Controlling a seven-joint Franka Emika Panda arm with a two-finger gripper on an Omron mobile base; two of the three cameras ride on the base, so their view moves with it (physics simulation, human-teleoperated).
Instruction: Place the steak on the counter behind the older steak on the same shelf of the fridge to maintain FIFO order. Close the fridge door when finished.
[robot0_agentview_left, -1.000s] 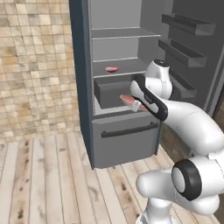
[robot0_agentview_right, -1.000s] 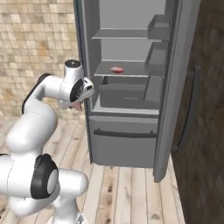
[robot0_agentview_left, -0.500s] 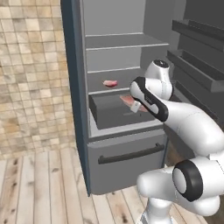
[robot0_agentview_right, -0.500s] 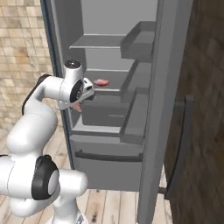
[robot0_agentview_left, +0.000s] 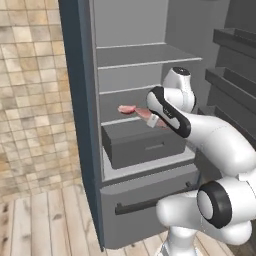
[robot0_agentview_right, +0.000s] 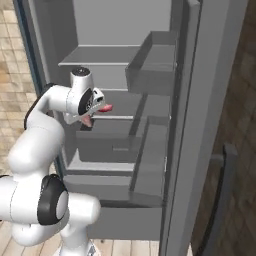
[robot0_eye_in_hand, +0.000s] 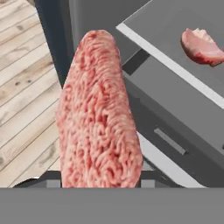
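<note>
My gripper (robot0_agentview_left: 150, 119) is shut on the steak (robot0_eye_in_hand: 98, 118), a pale pink slab that stands up large in the hand view. It hangs just in front of the open fridge (robot0_agentview_left: 80, 100), at the height of the lowest shelf (robot0_eye_in_hand: 175, 30). The older steak (robot0_eye_in_hand: 201, 46) lies on that shelf, up and to the right of the held steak in the hand view, and apart from it. From the base it shows as a pink slab (robot0_agentview_left: 127, 108) just left of the held steak (robot0_agentview_left: 144, 114). The counter is out of view.
The fridge door (robot0_agentview_right: 210, 100) stands open on the right, its grey bins (robot0_agentview_right: 150, 70) jutting inward close to the arm. A grey drawer (robot0_agentview_left: 142, 142) sits under the shelf and a bottom drawer with a dark bar handle (robot0_agentview_left: 150, 202) below. Wooden floor (robot0_agentview_left: 45, 220) lies at left.
The whole picture has shifted and the fridge has grown larger: the base has driven closer. The gripper, still holding the steak, now sits nearer the lowest shelf and the older steak.
</note>
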